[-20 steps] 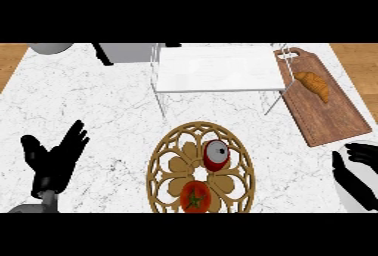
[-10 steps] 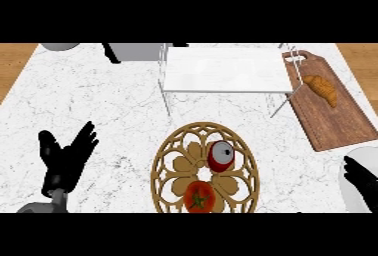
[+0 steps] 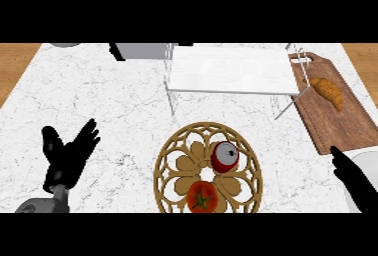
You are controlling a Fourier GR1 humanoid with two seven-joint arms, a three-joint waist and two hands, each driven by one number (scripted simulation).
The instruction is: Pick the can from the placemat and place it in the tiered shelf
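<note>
At the far left the left hand [image 3: 68,156] stands over the marble counter [image 3: 111,95] with its fingers straight and spread, holding nothing; it looks to be only resting there, well apart from everything else. Moving right, the round golden placemat [image 3: 171,165] lies near the lower middle of the view, and the can [image 3: 225,155] sits on it, standing upright with its pale top seen from above and its red side showing. Just below the can, on the same placemat, is a tomato [image 3: 201,198], close to it. Behind the placemat stands the tiered shelf [image 3: 232,75] on thin wire legs, its white top level facing up. Further right a wooden cutting board [image 3: 336,117] carries a croissant [image 3: 327,91]. At the right edge only part of the right hand [image 3: 356,181] shows, and I cannot tell how its fingers are set. The can is not yet grasped. I think the first risk is that the can, standing upright, tips over when a hand touches it from one side only. A second risk is that the fingers push the tomato, because it is so near. Later, when carrying, the can may strike the shelf's front edge or a thin leg if it comes in too low.
</note>
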